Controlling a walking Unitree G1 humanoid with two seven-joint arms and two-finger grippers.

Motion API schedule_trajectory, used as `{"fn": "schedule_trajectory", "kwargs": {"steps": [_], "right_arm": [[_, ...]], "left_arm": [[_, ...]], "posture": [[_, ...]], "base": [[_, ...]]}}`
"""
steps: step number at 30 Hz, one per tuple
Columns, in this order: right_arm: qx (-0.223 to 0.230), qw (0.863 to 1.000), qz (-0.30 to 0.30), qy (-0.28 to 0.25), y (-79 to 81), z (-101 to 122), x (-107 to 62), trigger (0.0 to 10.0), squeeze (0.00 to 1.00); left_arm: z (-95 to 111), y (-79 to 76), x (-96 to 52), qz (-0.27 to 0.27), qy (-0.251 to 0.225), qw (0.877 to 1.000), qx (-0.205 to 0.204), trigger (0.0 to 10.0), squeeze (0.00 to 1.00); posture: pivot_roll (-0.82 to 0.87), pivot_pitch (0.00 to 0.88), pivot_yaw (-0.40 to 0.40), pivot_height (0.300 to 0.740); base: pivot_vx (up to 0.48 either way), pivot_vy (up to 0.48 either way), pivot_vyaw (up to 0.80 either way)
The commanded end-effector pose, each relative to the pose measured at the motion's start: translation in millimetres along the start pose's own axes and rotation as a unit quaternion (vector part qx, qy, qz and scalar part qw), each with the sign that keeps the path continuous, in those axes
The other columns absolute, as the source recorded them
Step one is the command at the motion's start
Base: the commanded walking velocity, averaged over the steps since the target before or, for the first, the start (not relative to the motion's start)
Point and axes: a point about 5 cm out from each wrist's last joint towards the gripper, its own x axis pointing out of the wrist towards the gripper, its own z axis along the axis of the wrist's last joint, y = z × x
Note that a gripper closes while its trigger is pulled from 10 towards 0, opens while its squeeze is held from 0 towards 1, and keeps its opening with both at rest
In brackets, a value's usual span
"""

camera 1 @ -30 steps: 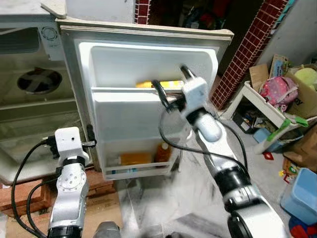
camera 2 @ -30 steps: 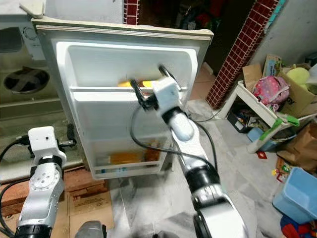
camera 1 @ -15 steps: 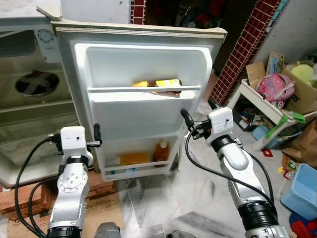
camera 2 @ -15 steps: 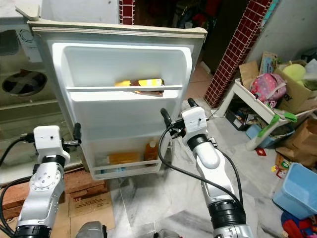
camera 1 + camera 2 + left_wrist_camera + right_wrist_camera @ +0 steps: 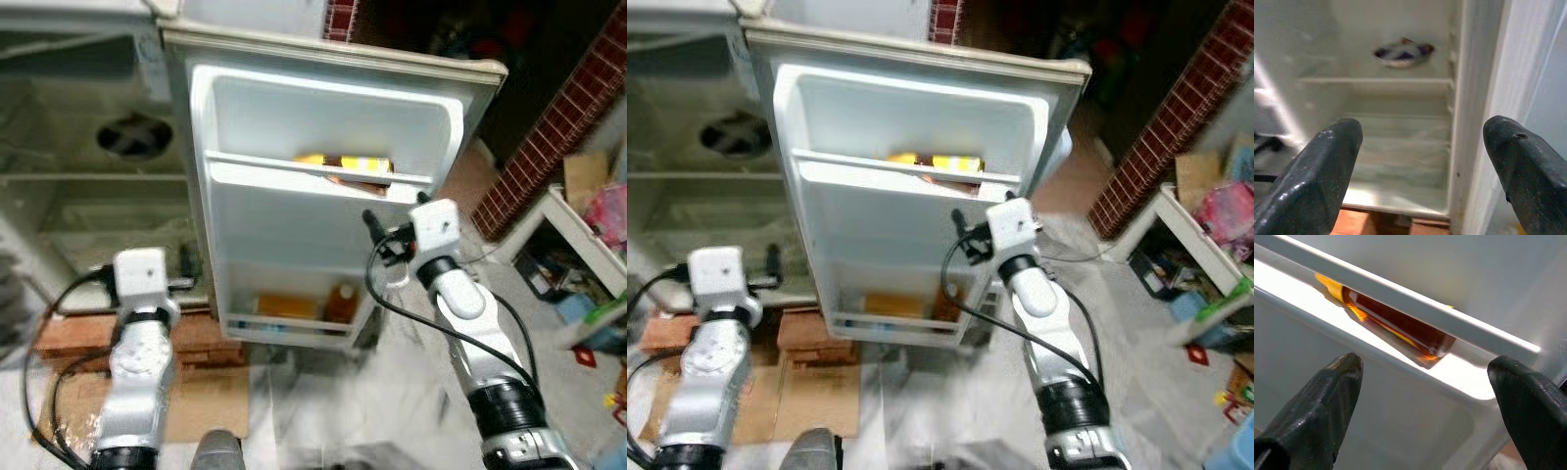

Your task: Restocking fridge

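The white fridge door (image 5: pixel 294 225) stands open before me. An amber bottle (image 5: pixel 345 168) with a yellow cap and label lies on its side in the upper door shelf. My right gripper (image 5: pixel 390 223) hovers open and empty just below that shelf, at its right end; in its wrist view the bottle (image 5: pixel 1400 323) lies behind the shelf rail, beyond the fingers (image 5: pixel 1312 406). My left gripper (image 5: pixel 1422 156) is open and empty, held low by the door's hinge side and facing the fridge's inner shelves (image 5: pixel 1376 83).
In the lower door shelf stand an orange bottle (image 5: pixel 340 302) and an orange carton (image 5: pixel 287 305). A small packet (image 5: pixel 1403 51) lies deep in the fridge. Bricks and cardboard (image 5: pixel 196 401) lie on the floor on the left. A brick pillar (image 5: pixel 558 127) and a white stand (image 5: pixel 588 245) are on the right.
One second ago my right gripper was up at the upper shelf by the bottle; it has drawn back and down, empty. The camera has since swung left. My left arm has moved a little.
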Motion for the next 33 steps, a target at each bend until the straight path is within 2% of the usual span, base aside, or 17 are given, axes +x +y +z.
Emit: {"fn": "schedule_trajectory", "kwargs": {"steps": [1, 5, 8, 11, 12, 13, 16, 18, 19, 20, 23, 26, 27, 33], "right_arm": [[-0.01, 1.0, -0.009, 0.01, -9.9, -4.0, -1.8, 10.0, 0.0], [-0.006, 1.0, -0.01, 0.009, -11.3, -2.5, 1.3, 10.0, 0.0], [0.01, 1.0, 0.011, 0.008, -8.9, -2.2, 2.9, 10.0, 0.0], [0.045, 0.995, 0.086, 0.005, -0.2, -1.1, 1.2, 10.0, 0.0], [0.045, 0.995, 0.086, 0.005, -0.2, -1.1, 1.2, 10.0, 0.0], [0.044, 0.991, 0.124, 0.012, 3.6, -1.6, -0.4, 10.0, 0.0], [0.038, 0.987, 0.155, 0.019, 6.8, -3.5, -2.2, 10.0, 0.0], [0.026, 0.978, 0.201, 0.043, 11.7, -10.7, -5.9, 10.0, 0.0], [0.034, 0.972, 0.224, 0.06, 14.2, -13.4, -6.0, 10.0, 0.0], [0.034, 0.972, 0.224, 0.06, 14.2, -13.4, -6.0, 10.0, 0.0], [0.041, 0.982, 0.179, 0.042, 9.8, 1.7, 13.8, 10.0, 0.0], [0.045, 0.986, 0.155, 0.032, 9.2, 9.1, 22.6, 10.0, 0.0], [0.046, 0.99, 0.128, 0.024, 8.7, 15.4, 31.7, 10.0, 0.0], [0.06, 0.991, 0.117, 0.008, 13.5, 27.3, 44.1, 10.0, 0.0]], "left_arm": [[2.2, -12.4, -0.5, -0.018, -0.002, 1.0, -0.004, 10.0, 0.0], [2.6, -13.7, 0.5, -0.02, -0.002, 1.0, -0.001, 10.0, 0.0], [2.8, -13.6, 0.6, -0.019, -0.003, 1.0, 0.0, 10.0, 0.0], [2.7, -13.1, 0.5, -0.018, -0.002, 1.0, 0.0, 10.0, 0.0], [2.7, -13.1, 0.5, -0.018, -0.002, 1.0, 0.0, 10.0, 0.0], [2.7, -13.1, 0.4, -0.017, -0.002, 1.0, 0.0, 10.0, 0.0], [2.6, -13.4, 0.3, -0.017, -0.002, 1.0, 0.001, 10.0, 0.0], [2.6, -13.6, 0.4, -0.018, -0.002, 1.0, 0.001, 10.0, 0.0], [2.3, -13.9, 0.7, -0.019, -0.001, 1.0, 0.002, 10.0, 0.0], [2.3, -13.9, 0.7, -0.019, -0.001, 1.0, 0.002, 10.0, 0.0], [1.7, -14.0, 1.4, -0.017, 0.002, 1.0, 0.003, 10.0, 0.0], [1.1, -13.3, 1.6, -0.011, 0.005, 1.0, 0.0, 10.0, 0.0], [-0.8, -10.9, 1.9, 0.003, 0.016, 1.0, -0.003, 10.0, 0.0], [-9.5, -4.8, 2.6, 0.042, 0.068, 0.996, -0.036, 10.0, 0.0]], "posture": [[0.09, 0.0, -0.089, 0.716], [0.09, 0.0, -0.088, 0.716], [0.09, 0.0, -0.089, 0.716], [0.09, 0.0, -0.089, 0.716], [0.09, 0.0, -0.089, 0.716], [0.09, 0.0, -0.09, 0.716], [0.09, 0.0, -0.09, 0.716], [0.09, 0.0, -0.089, 0.716], [0.09, 0.0, -0.088, 0.716], [0.09, 0.0, -0.088, 0.716], [0.09, 0.0, -0.089, 0.716], [0.09, 0.0, -0.089, 0.716], [0.09, 0.0, -0.091, 0.716], [0.1, 0.0, -0.096, 0.716]], "base": [[0.0, -0.394, 0.8], [0.0, -0.388, 0.8], [0.0, -0.394, 0.0], [0.0, -0.402, 0.0], [0.0, -0.401, 0.0], [0.0, -0.412, 0.0], [0.0, -0.412, 0.0], [0.0, -0.446, 0.0], [0.0, -0.401, 0.0], [0.0, -0.401, 0.0], [0.0, -0.389, 0.0], [0.0, -0.18, 0.0], [0.0, 0.0, 0.0], [0.0, 0.0, 0.0]]}}
